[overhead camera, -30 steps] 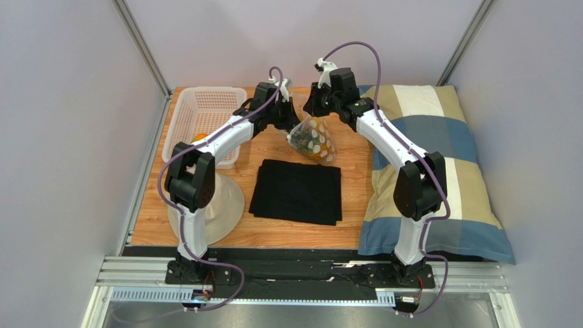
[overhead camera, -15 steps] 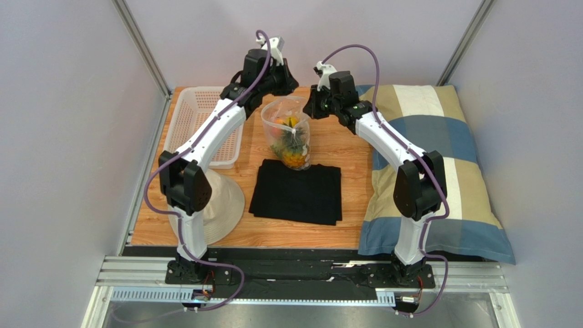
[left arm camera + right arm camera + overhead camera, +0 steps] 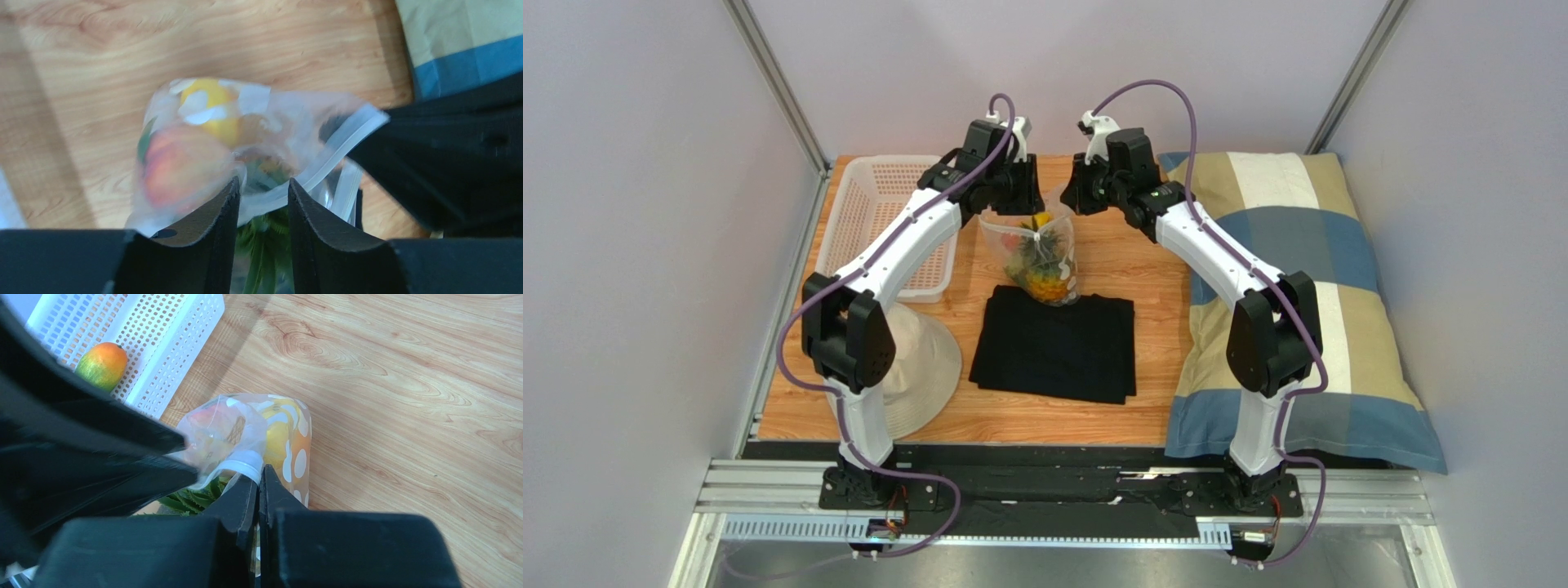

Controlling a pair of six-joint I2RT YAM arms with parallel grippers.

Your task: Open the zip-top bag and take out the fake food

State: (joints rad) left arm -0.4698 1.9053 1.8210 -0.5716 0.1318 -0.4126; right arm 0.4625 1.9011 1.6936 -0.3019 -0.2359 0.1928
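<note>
1. the zip-top bag (image 3: 1038, 251) hung in the air over the table (image 3: 1136, 263), above the far edge of the black cloth (image 3: 1057, 343), with the fake food (image 3: 1048, 279) inside.
2. the right end effector (image 3: 258, 478) was pinched tight on the bag's zip edge.
3. the left end effector (image 3: 262, 196) had its fingers a little apart, with the other lip in the gap.
4. i think the left one needed to squeeze its lip first. then both should pull apart slowly, so nothing slipped.
</note>
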